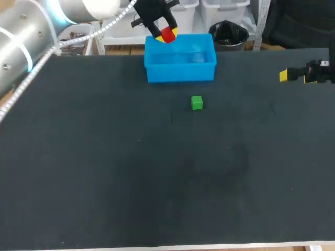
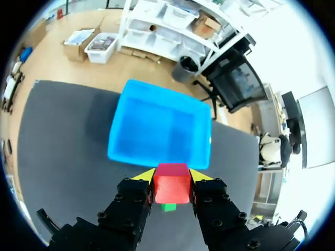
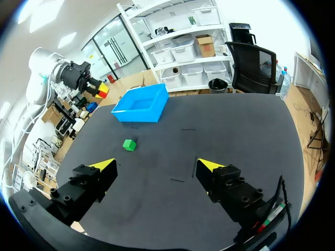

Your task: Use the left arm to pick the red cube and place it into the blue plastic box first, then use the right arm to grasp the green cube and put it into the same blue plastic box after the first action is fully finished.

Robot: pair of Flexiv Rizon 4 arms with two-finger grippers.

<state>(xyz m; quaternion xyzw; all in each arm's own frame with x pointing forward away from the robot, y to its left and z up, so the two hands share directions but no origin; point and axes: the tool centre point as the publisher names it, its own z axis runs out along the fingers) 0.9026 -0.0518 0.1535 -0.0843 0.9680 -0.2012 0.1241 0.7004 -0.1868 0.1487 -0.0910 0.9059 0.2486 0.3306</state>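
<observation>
Our left jaws are gripping the red cube over the blue box, at its rim. The right wrist view is showing our right jaws gaping apart above the counter.

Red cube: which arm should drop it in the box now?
Left. The left hand grips the red cube right at the box rim. The right hand is open, empty and far from it.
</observation>
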